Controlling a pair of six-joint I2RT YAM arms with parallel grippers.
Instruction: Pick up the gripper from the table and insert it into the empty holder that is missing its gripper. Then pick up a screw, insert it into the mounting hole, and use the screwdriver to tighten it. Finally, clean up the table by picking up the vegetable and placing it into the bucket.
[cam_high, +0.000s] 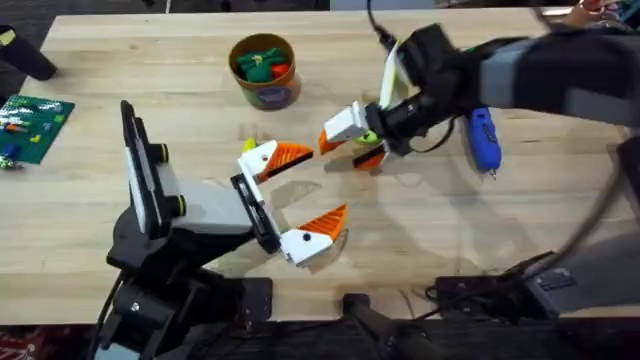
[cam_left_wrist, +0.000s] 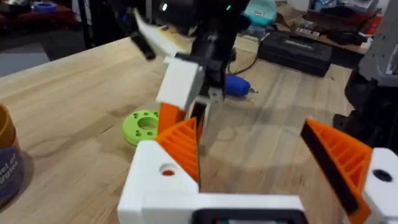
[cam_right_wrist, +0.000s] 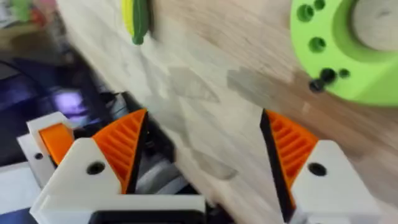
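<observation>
The bucket (cam_high: 264, 70) stands at the table's (cam_high: 150, 70) far side; its label text cannot be read. It holds green and red vegetable pieces (cam_high: 263, 62). The screwdriver (cam_high: 484, 138) lies at right, beside the right arm. The right gripper (cam_high: 350, 135) hangs spread over a green ring (cam_right_wrist: 348, 50), grasping nothing. The left gripper (cam_high: 296, 198), on the holder (cam_high: 190, 215), stands spread with both orange pads fitted, grasping nothing.
</observation>
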